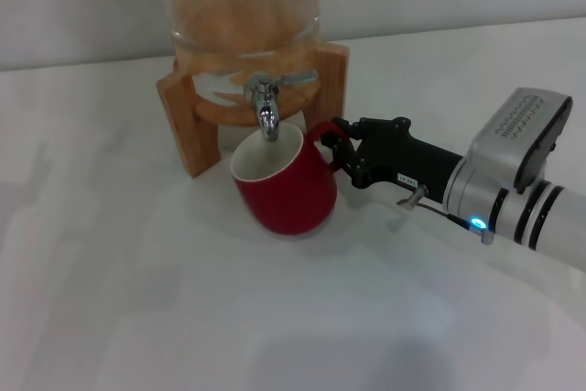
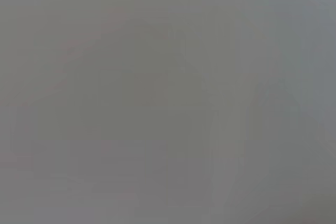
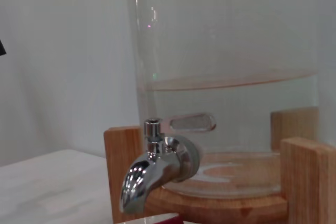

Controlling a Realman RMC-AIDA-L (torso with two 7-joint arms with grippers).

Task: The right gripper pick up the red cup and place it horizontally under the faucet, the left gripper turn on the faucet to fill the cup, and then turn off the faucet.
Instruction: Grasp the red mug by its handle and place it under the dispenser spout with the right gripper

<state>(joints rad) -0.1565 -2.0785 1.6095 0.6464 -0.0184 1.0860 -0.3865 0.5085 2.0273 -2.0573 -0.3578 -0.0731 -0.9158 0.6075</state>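
Head view: the red cup (image 1: 286,191) is held tilted to the left over the white table (image 1: 137,299), its open mouth directly beneath the spout of the faucet (image 1: 267,107). The spout tip sits just above the cup's rim; whether they touch cannot be told. The right gripper (image 1: 337,151) reaches in from the right, its black fingers clenched on the cup's red loop handle. The blue light on the right arm is lit.

The faucet projects from the glass dispenser (image 1: 240,6), which rests on a wooden stand (image 1: 188,121). Its flat lever points sideways, toward the right of the head view. No stream is visible from the spout.

Right wrist view: the chrome faucet (image 3: 157,166) appears close, spout downward, with the dispenser's liquid level (image 3: 231,81) visible through the glass. A sliver of the cup's rim (image 3: 152,219) shows below the spout.

Left wrist view: uniform grey; nothing can be made out. The left gripper appears in no view.
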